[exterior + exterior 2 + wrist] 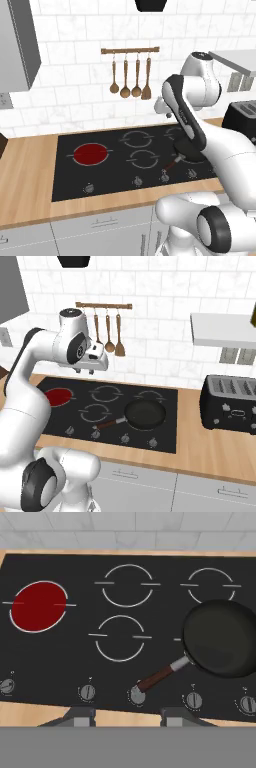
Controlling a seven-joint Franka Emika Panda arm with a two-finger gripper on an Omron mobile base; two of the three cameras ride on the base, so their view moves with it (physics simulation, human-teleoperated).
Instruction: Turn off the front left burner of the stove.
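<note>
glowing red at the left of your hand view, the burner (38, 606) sits on the stove (70, 657); your gripper (128, 716) hangs above the knobs, jaws partly open, holding nothing.

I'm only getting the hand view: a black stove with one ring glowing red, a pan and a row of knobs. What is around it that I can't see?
Observer: A black toaster stands on the wooden counter, to the right of the stove.
Operator: Is there anything on the wall?
Observer: Yes. A rail with wooden utensils hangs on the white tiles behind the stove.
Operator: And where is the hand whose camera I'm looking through?
Observer: The gripper hangs well above the stove's left half, jaws apart and holding nothing.
</note>
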